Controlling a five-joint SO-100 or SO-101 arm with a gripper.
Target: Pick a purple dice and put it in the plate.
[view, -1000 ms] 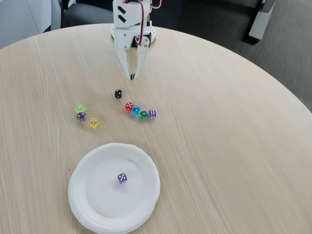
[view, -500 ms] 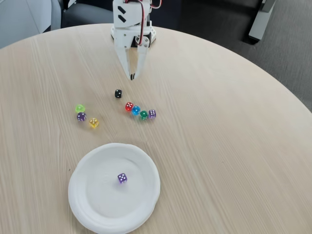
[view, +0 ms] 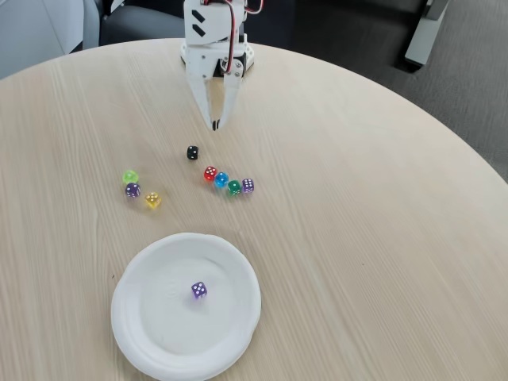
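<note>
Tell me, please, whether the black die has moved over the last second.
No. The black die sits at the same spot relative to the red die and the wood grain of the table.

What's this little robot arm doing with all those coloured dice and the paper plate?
It is sorting dice into the plate. One purple dice already lies inside it. The gripper is shut and empty, pointing down at the table near the arm's base, away from the plate. Eight more dice remain on the table: a black one, a row of red, blue, green and pale lilac, and a cluster of lime green, dark purple and yellow.
</note>
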